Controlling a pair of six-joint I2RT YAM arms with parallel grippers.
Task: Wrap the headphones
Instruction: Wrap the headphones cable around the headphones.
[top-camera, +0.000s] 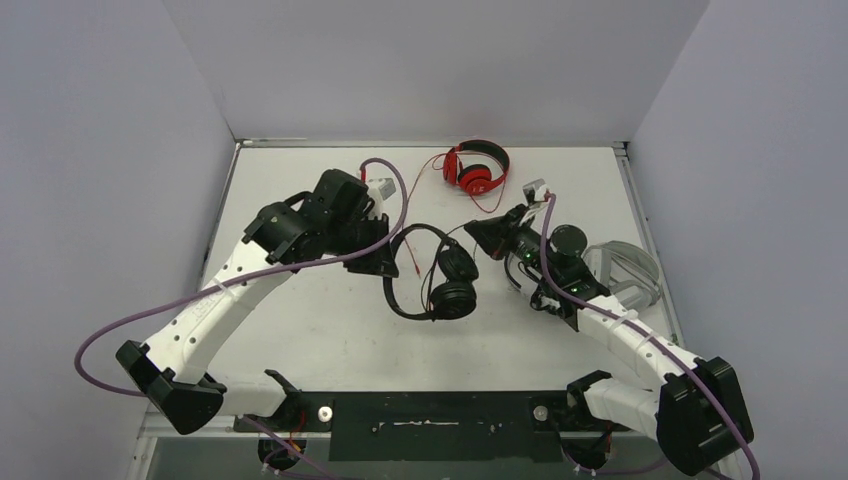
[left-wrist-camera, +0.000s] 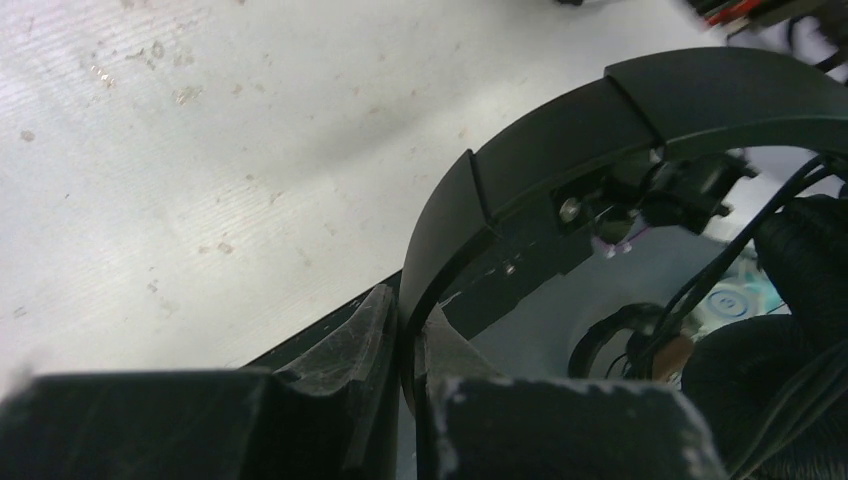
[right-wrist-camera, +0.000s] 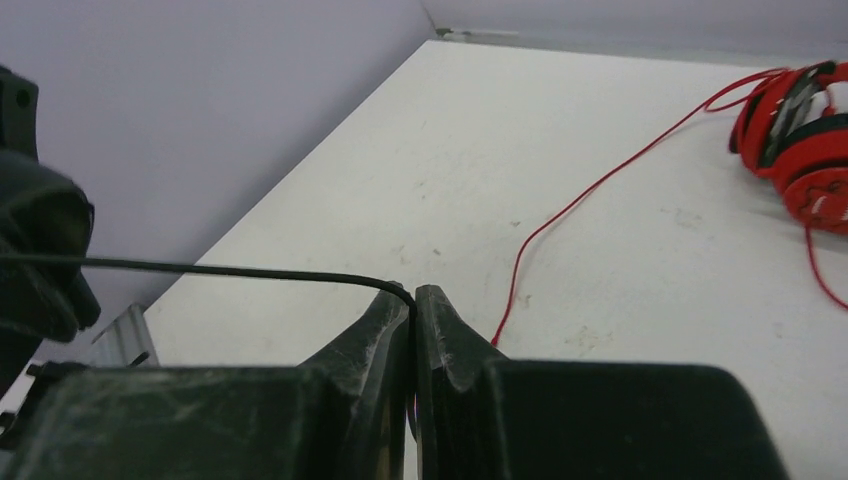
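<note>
Held up over the middle of the counter (top-camera: 300, 330), the black headphones (top-camera: 447, 287) have bare surface on every side. The left claw (left-wrist-camera: 408, 330) is clamped on their headband (left-wrist-camera: 600, 110); the right claw (right-wrist-camera: 413, 300) pinches their thin black cable (right-wrist-camera: 200, 267). The red headphones (top-camera: 476, 168) lie near the far edge, well apart, their red cord (right-wrist-camera: 600, 180) trailing inward.

Top view: the left arm (top-camera: 215, 310) runs from its base at lower left up to the centre-left of the frame, with its wrist turned toward the right. The left hand (top-camera: 388, 266) is pinched tight on the headband of the black headphones (top-camera: 455, 298). The right arm (top-camera: 630, 335) climbs from lower right toward centre. The right hand (top-camera: 472, 229) points left, its fingers pressed together on a thin black cable (right-wrist-camera: 250, 270).
</note>
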